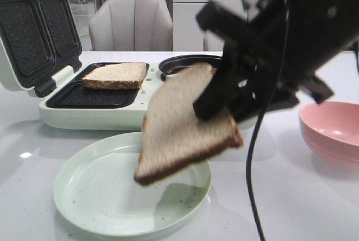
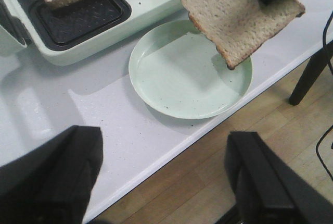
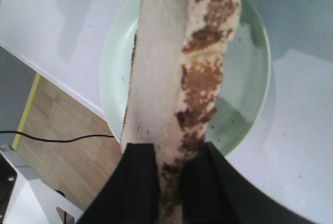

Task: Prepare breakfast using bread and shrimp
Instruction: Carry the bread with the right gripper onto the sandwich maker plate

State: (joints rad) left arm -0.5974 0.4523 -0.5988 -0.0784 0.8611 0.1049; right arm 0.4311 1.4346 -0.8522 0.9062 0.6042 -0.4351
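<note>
My right gripper (image 1: 208,105) is shut on one corner of a bread slice (image 1: 182,126), which hangs tilted above a pale green plate (image 1: 101,196). In the right wrist view the bread (image 3: 174,62) stands edge-on between the black fingers (image 3: 140,182), over the plate (image 3: 250,73). A second bread slice (image 1: 115,75) lies flat in the left well of the open sandwich maker (image 1: 90,115). My left gripper (image 2: 164,135) is open and holds nothing, hovering over the table's front edge, well apart from the plate (image 2: 171,78) and the hanging bread (image 2: 231,15). The shrimp are out of view.
A pink bowl (image 1: 332,131) stands at the right; its inside looks empty. The maker's lid (image 1: 36,28) stands raised at the back left. A dark round well (image 1: 182,64) sits behind the held bread. A cable (image 1: 253,185) hangs from the right arm. A chair (image 1: 132,22) stands behind the table.
</note>
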